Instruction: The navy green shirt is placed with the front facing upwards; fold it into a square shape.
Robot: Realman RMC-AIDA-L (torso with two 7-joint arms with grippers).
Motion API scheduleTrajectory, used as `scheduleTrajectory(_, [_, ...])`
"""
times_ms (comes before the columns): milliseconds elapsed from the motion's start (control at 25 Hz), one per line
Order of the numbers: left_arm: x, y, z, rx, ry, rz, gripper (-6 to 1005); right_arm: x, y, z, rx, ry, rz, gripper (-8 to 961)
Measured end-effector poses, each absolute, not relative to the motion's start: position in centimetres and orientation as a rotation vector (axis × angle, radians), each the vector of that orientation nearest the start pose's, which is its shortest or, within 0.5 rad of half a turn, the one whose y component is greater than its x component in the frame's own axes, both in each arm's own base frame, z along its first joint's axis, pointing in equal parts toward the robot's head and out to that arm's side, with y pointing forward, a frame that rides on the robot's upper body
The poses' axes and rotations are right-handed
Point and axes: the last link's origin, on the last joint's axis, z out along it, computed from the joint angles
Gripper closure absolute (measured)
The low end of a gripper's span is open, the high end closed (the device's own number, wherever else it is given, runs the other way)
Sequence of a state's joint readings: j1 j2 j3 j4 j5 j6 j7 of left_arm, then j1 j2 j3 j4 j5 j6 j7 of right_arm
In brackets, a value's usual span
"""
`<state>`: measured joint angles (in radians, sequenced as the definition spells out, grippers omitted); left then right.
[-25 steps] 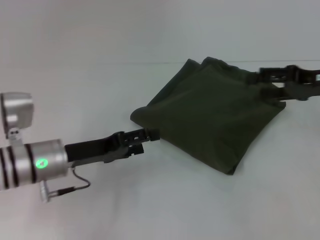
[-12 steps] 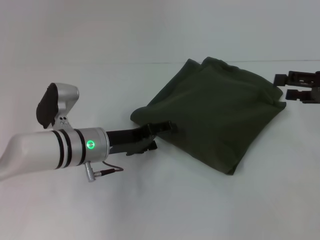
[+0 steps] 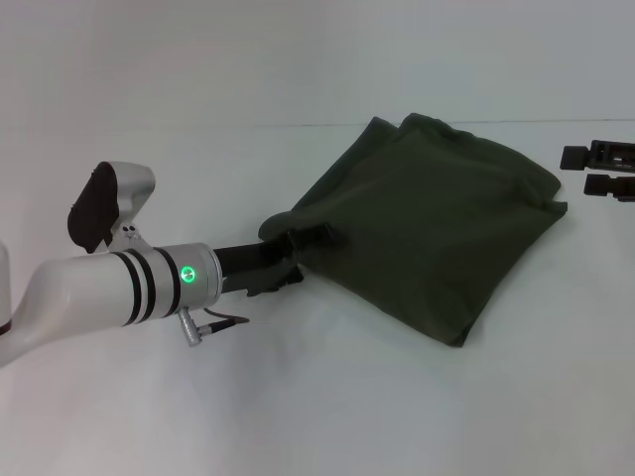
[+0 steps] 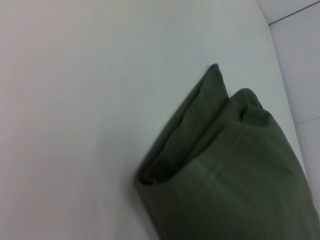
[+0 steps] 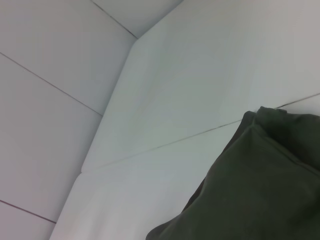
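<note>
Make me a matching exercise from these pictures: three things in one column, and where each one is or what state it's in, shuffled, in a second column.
Things:
1. navy green shirt
2. left gripper
3. right gripper

Places or states:
A. at the shirt's left corner, fingers touching the cloth
B. off the cloth, at the right edge of the head view, fingers apart
C. folded into a rough square, lying flat on the white table

Pairs: 1-C, 2-A, 3-B
</note>
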<state>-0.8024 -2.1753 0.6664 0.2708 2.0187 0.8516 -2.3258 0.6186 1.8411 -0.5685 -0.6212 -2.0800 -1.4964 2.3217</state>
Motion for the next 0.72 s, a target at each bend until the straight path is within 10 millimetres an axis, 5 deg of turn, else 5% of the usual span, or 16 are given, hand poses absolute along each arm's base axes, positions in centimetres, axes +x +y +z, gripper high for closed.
scheduleTrajectory(720, [-22.9,40.4,-10.5,2.338,2.446,0.838,56,28.8,38.2,10.5,-2.181,1.693,0.723,38])
